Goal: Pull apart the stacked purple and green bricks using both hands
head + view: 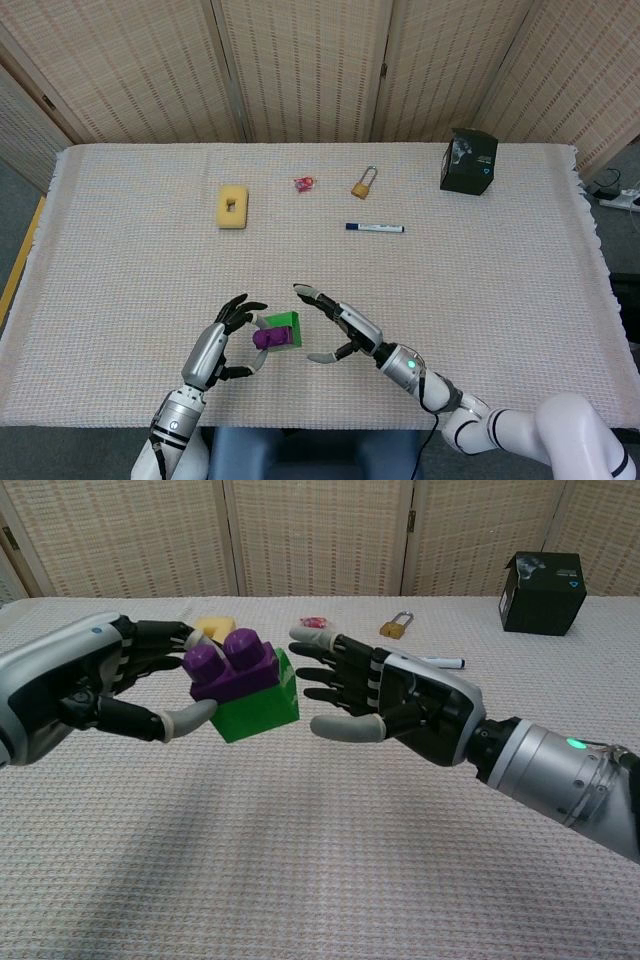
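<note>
A purple brick (234, 664) (267, 338) sits stacked on a green brick (256, 705) (283, 327), both lifted above the table. My left hand (95, 685) (222, 340) holds the stack from the left, thumb against the near side of the purple brick and fingers over it. My right hand (395, 695) (335, 327) is open, fingers spread, just right of the stack. Its fingertips (303, 635) come close to the green brick, and I see no contact.
On the woven tablecloth (480, 260) lie a yellow sponge (232, 206), a small red item (304, 183), a brass padlock (362, 184) and a blue marker (375, 228). A black box (468, 160) stands at the far right. Folding screens close off the back.
</note>
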Available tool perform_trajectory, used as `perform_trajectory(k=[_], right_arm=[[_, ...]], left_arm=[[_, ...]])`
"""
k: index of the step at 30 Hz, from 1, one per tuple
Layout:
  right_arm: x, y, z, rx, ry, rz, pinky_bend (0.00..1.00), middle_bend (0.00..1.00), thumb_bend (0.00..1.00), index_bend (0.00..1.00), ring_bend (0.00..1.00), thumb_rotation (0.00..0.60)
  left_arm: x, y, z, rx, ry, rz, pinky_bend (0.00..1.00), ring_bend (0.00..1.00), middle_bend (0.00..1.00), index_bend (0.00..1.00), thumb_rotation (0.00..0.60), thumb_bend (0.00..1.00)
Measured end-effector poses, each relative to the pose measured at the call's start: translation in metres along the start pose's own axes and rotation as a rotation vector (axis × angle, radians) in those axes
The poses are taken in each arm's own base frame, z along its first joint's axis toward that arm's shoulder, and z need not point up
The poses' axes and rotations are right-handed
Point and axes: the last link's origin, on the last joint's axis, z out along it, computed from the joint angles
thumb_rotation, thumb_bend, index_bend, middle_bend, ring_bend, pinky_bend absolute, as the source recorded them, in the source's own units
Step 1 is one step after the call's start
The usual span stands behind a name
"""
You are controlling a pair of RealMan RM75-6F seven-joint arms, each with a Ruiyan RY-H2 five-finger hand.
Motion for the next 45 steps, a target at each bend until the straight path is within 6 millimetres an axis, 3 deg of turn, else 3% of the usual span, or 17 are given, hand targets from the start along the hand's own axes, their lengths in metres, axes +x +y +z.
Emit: perform_trajectory(k=[5,11,15,23,32,37,41,45], right_arm=[[-0.006,0.0,0.004,0.001,-0.003,0.021,0.0,0.0,0.25,0.01,0.0,0.6],[-0.013,0.002,0.007,-0.001,-0.006,0.023,0.0,0.0,0.25,0.18,0.01,0.6],[-0.014,0.005,0.007,-0.007,0.007,0.012,0.01,0.05,0.25,0.29,0.06,0.6],[-0.014,0.008,0.01,0.0,0.04,0.018,0.11,0.12,0.25,0.36,0.14,0.6],[-0.019,0.013,0.014,0.044,0.135,0.046,0.29,0.25,0.25,0.57,0.31,0.6],[-0.018,0.012,0.014,0.054,0.146,0.034,0.44,0.39,0.25,0.76,0.45,0.6],[-0.017,0.011,0.014,0.054,0.15,0.029,0.54,0.56,0.25,0.95,0.62,0.6],[-0.017,0.011,0.012,0.062,0.152,0.015,0.57,0.61,0.25,0.97,0.65,0.6]], left_arm=[[-0.007,0.003,0.001,-0.006,-0.019,0.014,0.0,0.01,0.25,0.82,0.6,0.62],[-0.006,0.004,0.002,-0.011,-0.011,0.009,0.0,0.01,0.25,0.82,0.6,0.62],[-0.004,0.005,0.003,-0.019,0.0,-0.003,0.0,0.01,0.25,0.82,0.6,0.62],[-0.006,0.004,0.0,-0.017,-0.023,0.001,0.0,0.01,0.25,0.82,0.6,0.62],[-0.011,0.0,-0.006,-0.002,-0.05,0.001,0.0,0.01,0.26,0.82,0.6,0.62],[-0.009,0.002,-0.005,-0.012,-0.041,-0.012,0.0,0.01,0.26,0.82,0.6,0.62],[-0.009,0.0,-0.005,-0.005,-0.045,-0.016,0.0,0.02,0.26,0.82,0.6,0.62],[-0.008,-0.001,-0.002,0.0,-0.037,-0.018,0.0,0.02,0.27,0.82,0.6,0.62]])
